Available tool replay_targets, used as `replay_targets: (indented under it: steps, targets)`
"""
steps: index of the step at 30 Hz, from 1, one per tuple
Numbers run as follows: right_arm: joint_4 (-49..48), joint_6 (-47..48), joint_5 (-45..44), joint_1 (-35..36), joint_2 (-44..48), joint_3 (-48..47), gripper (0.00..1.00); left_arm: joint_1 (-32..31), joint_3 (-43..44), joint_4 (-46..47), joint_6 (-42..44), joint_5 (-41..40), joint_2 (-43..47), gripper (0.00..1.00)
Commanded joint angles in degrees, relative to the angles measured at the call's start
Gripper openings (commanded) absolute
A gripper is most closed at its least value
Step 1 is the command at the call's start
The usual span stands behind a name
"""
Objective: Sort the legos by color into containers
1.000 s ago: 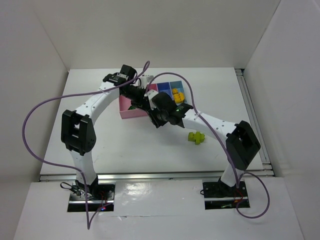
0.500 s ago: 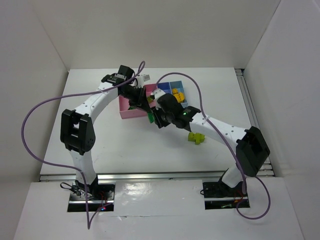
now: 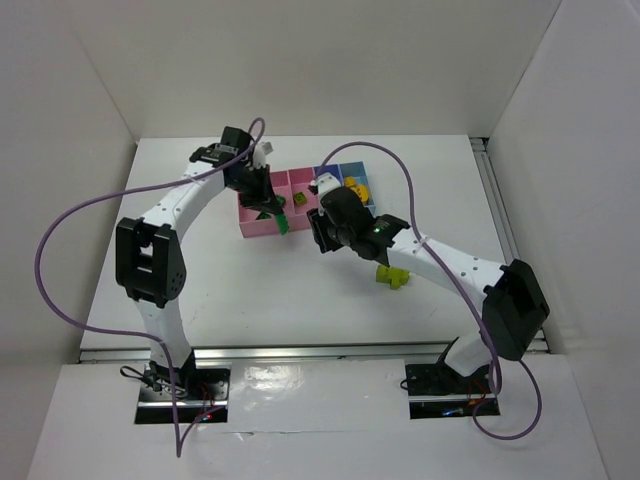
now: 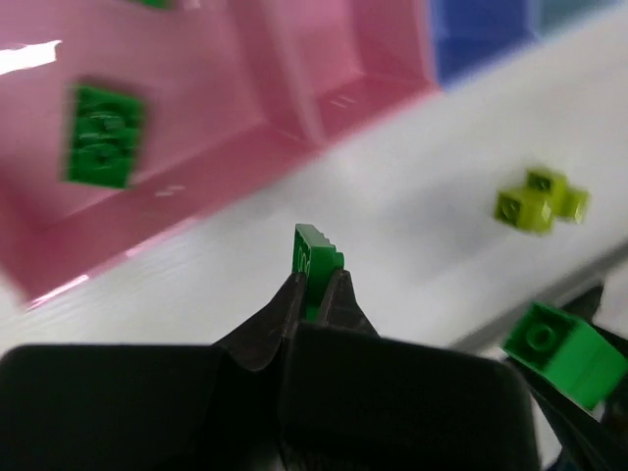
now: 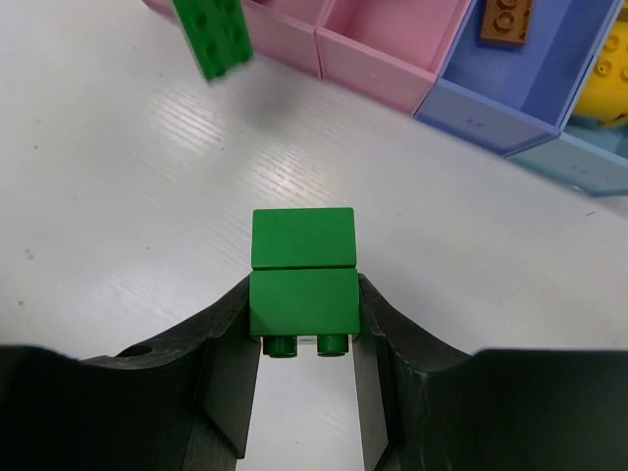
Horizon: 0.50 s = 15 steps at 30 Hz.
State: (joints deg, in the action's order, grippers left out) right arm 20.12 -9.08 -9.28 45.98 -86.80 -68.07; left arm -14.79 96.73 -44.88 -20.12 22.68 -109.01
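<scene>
Here both arms carry a green piece at the same time. The left gripper (image 4: 316, 294) is closed tightly on a thin green plate (image 4: 316, 257), which stands on its edge between the fingertips. In the top view this plate hangs just at the near wall of the wide pink bin (image 3: 255, 226), a little above the centre of the frame. Whether it is already over the rim I cannot tell. Green bricks lie inside this bin, so I judge it is the place for dark green.

The right gripper (image 5: 302, 324) clamps a thicker dark green block (image 5: 302, 263) by its sides, smooth faces toward the camera. The jaws stand partly apart only because the block fills them. It hovers over the bare table (image 3: 250, 290), in the lower centre of the right wrist view, short of the bins. Probably it holds back because the left arm occupies the space before the pink bin.

The other colours explain the order: an orange-brown brick (image 5: 505, 20) sits in the blue-purple bin (image 5: 491, 108) and a yellow brick (image 5: 610, 74) in the light blue bin (image 5: 589, 162). The lime green pieces (image 3: 392, 275) lie on the table right of centre, well apart from the bins and not yet sorted.
</scene>
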Motion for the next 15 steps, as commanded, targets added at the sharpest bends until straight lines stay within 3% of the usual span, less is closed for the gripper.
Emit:
replay_targets:
  steps: [1, 3, 11, 12, 13, 14, 15]
  targets:
    - [-2.72, -1.64, -2.94, 0.08, 3.48, 1.18, 0.13, 3.54, 3.88, 1.11, -7.73, -12.1, 1.09, 0.0]
    - [-4.47, -2.26, -2.94, 0.08, 4.01, 1.98, 0.13, 4.15, 5.92, 1.11, -10.11, -16.08, -1.54, 0.0]
    - [-3.95, -2.26, -2.41, -0.45, 3.48, 1.28, 0.13, 5.21, 18.66, -0.29, -12.57, -17.14, -12.45, 0.0]
    - [-3.43, -2.26, -2.41, -0.45, 3.48, 0.67, 0.13, 5.21, 19.63, -0.9, -11.97, -17.14, -13.24, 0.07]
    - [-3.42, -2.26, -2.41, -0.45, 3.48, 0.66, 0.13, 5.21, 20.68, -1.43, -11.96, -16.62, -13.94, 0.25]
    - [-3.42, -2.26, -2.41, -0.45, 3.48, 0.66, 0.13, 5.21, 22.61, -2.57, -11.35, -16.61, -14.73, 0.6]
    - [-3.42, -2.26, -2.41, -0.45, 3.48, 0.14, 0.13, 5.21, 23.15, -2.58, -10.82, -14.96, -15.35, 0.73]
